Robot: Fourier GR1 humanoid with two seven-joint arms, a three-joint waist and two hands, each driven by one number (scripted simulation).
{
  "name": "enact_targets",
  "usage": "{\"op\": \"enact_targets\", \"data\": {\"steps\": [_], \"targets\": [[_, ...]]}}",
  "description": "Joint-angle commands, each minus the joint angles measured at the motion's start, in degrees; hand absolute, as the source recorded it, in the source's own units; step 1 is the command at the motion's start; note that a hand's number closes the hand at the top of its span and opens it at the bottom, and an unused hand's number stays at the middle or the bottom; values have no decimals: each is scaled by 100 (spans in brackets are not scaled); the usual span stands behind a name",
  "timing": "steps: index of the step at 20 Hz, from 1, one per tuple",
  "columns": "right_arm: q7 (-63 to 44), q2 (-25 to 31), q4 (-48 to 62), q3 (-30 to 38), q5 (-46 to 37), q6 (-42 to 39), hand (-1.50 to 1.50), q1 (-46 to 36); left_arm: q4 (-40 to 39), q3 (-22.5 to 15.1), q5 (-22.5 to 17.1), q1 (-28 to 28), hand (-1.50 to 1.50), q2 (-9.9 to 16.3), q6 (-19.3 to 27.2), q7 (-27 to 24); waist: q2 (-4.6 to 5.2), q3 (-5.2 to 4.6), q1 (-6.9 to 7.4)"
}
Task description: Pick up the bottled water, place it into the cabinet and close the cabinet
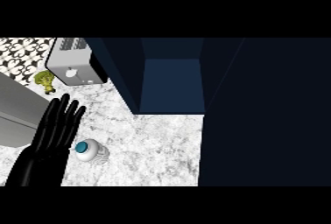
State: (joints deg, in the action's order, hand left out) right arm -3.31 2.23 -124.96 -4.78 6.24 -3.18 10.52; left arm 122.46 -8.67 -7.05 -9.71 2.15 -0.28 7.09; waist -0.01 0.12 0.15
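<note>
The bottled water (pixel 91 151) stands upright on the marble counter (pixel 155 144), seen from above as a ribbed clear body with a teal cap. My left hand (pixel 57 127) is just to its left, fingers straight and pointing away from me, not touching it. The dark blue cabinet (pixel 171 83) stands open ahead, its interior showing, and its open door (pixel 265 109) fills the right side of the view. My right hand does not show.
A silver toaster (pixel 74 61) sits at the back left, with a small green vegetable (pixel 45 81) beside it. A grey appliance surface (pixel 16 109) borders the counter at the left. Patterned tiles (pixel 22 52) line the back wall.
</note>
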Motion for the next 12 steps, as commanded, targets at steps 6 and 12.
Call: {"op": "enact_targets", "data": {"steps": [6, 12], "targets": [[-1005, -59, -712, -97, 1053, -86, -150, 777, 568, -354, -714, -1760, -150, -113, -173, 259, -16, -15, 18], [-504, -215, -868, -797, 631, 25, -150, 1398, 574, 84, -1128, -2193, -150, 115, -583, -43, -13, -16, 2]]}}
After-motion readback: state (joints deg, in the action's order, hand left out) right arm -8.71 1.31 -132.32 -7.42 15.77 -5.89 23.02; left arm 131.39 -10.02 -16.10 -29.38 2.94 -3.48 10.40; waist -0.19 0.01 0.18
